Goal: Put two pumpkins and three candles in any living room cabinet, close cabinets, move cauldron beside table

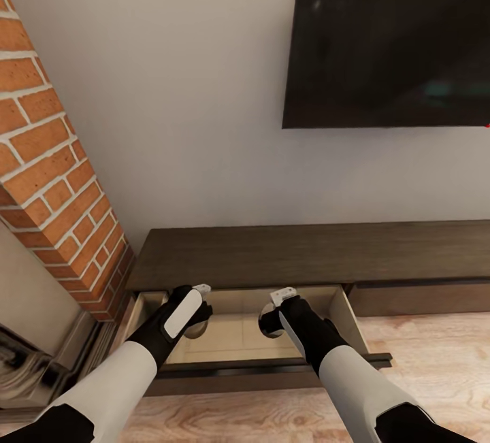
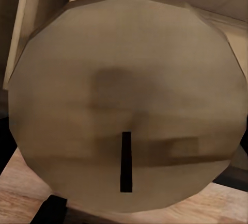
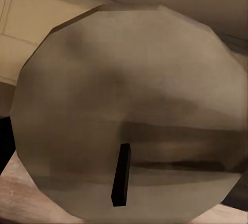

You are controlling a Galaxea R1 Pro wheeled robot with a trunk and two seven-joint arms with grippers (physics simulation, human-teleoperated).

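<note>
Cabinet (image 1: 306, 252) set against the wall (image 1: 190, 89), below the TV (image 1: 391, 38), right of the brick fireplace (image 1: 51, 171). Drawer (image 1: 238, 334) at its left end pulled out over the floor (image 1: 435, 361). Left gripper (image 1: 194, 324) above the drawer's left part, right gripper (image 1: 272, 317) above its middle, well apart. Close before each wrist camera, a candle (image 2: 124, 105), another candle (image 3: 129, 110), drawer behind both.
</note>
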